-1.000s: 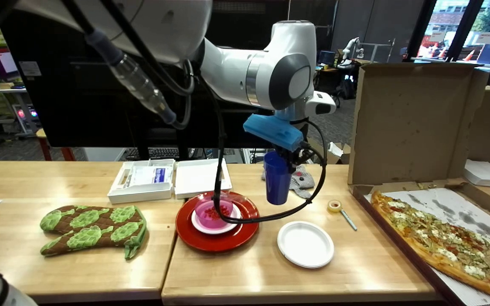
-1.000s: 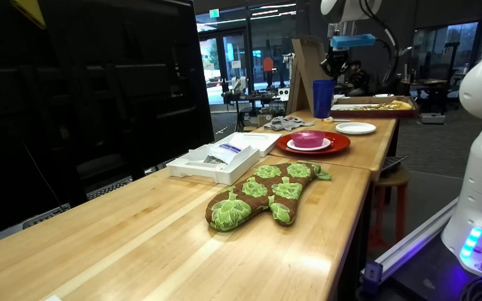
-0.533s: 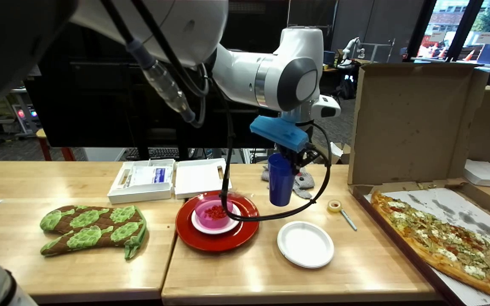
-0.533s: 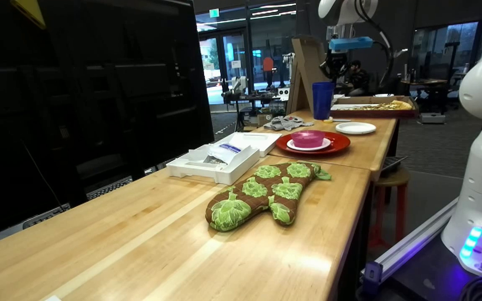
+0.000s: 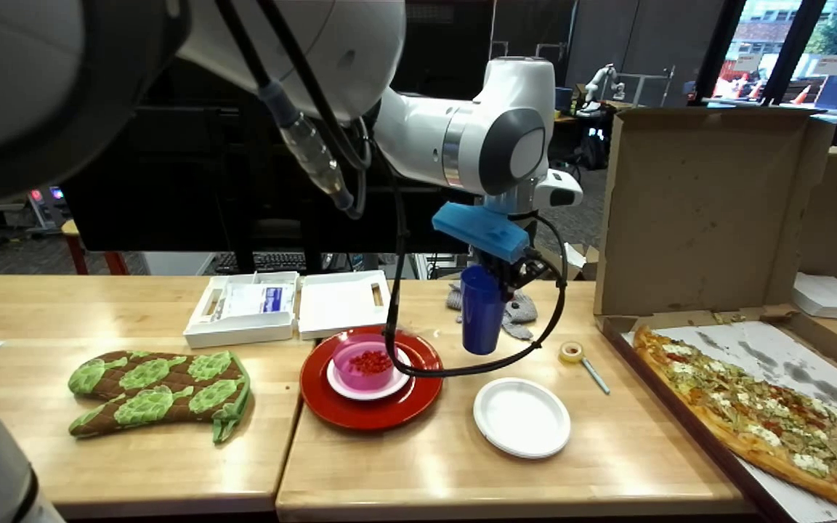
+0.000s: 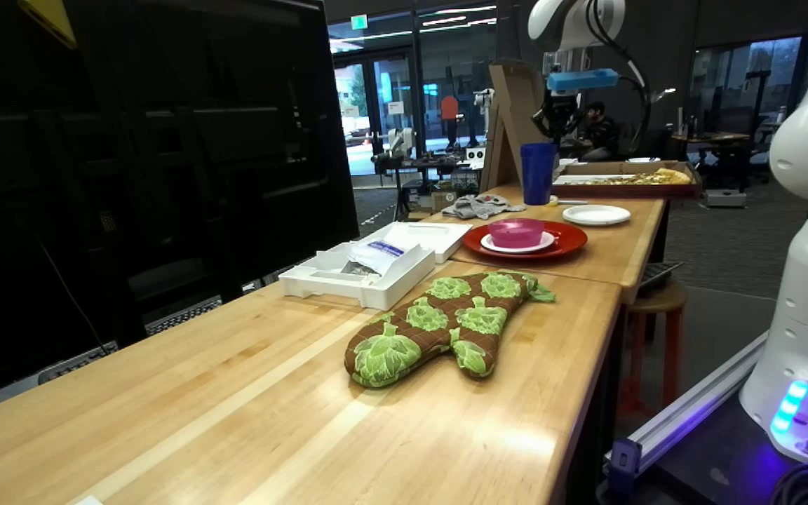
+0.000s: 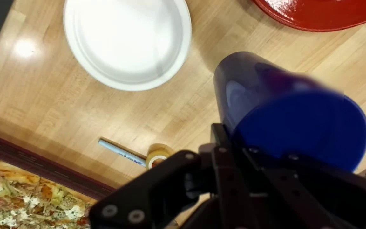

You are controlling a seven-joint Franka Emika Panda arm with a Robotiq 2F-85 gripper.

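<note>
My gripper (image 7: pixel 229 138) is shut on the rim and side wall of a blue cup (image 7: pixel 300 127). One finger lies outside the wall; the other is mostly hidden in the dark interior. The cup shows in both exterior views (image 5: pixel 482 312) (image 6: pixel 537 174), nearly upright with a slight tilt, and hangs above the wooden table. A white plate (image 5: pixel 522 418) lies near it on the table and shows in the wrist view (image 7: pixel 129 41). A red plate (image 5: pixel 322 399) carries a small white plate and a pink bowl (image 5: pixel 352 367) with red bits in it. The cup's bottom inside is too dark to read.
A tape roll (image 5: pixel 571 353) and a marker (image 5: pixel 596 376) lie near the open pizza box (image 5: pixel 709 211) with pizza (image 5: pixel 767 414). A grey cloth (image 5: pixel 522 312) lies behind the cup. A white case (image 5: pixel 240 330) and an oven mitt (image 5: pixel 160 392) lie farther along the table.
The gripper and the held cup have moved down and shifted, rightward in an exterior view and slightly leftward in an exterior view. The objects on the table have not moved.
</note>
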